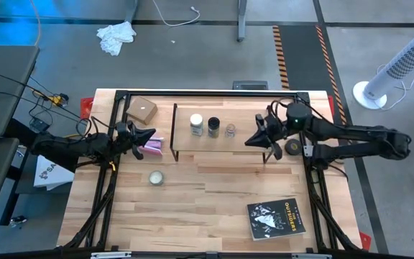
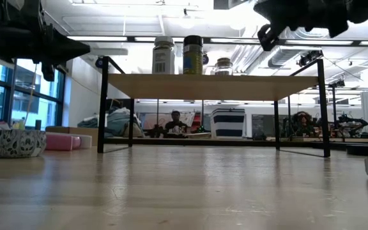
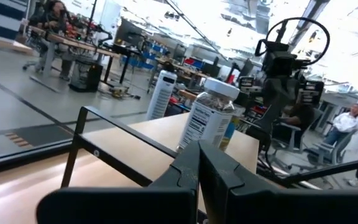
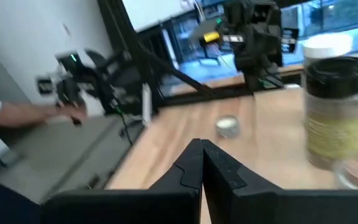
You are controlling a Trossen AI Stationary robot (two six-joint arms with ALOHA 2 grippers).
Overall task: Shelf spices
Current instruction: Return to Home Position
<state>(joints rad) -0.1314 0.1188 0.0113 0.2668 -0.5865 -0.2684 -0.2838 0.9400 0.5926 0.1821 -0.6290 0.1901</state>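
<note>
Pale wood tabletop (image 1: 207, 201), black-framed, with the shelf (image 1: 244, 144) standing toward its far side. On its top three spices stand upright in a row: white-capped jar (image 1: 196, 124), dark jar (image 1: 213, 125), small clear glass jar (image 1: 230, 130) (this one nearest the right arm). The left gripper (image 1: 150, 136) hangs just off the shelf's left end, fingers pressed together and empty. The right gripper (image 1: 249, 141) hovers above the shelf's right part, fingers likewise together.

white-capped jar (image 1: 196, 125) | dark jar (image 1: 213, 126) | glass jar (image 1: 230, 130) | seemingly upright | on shelf (image 1: 221, 146)
</note>
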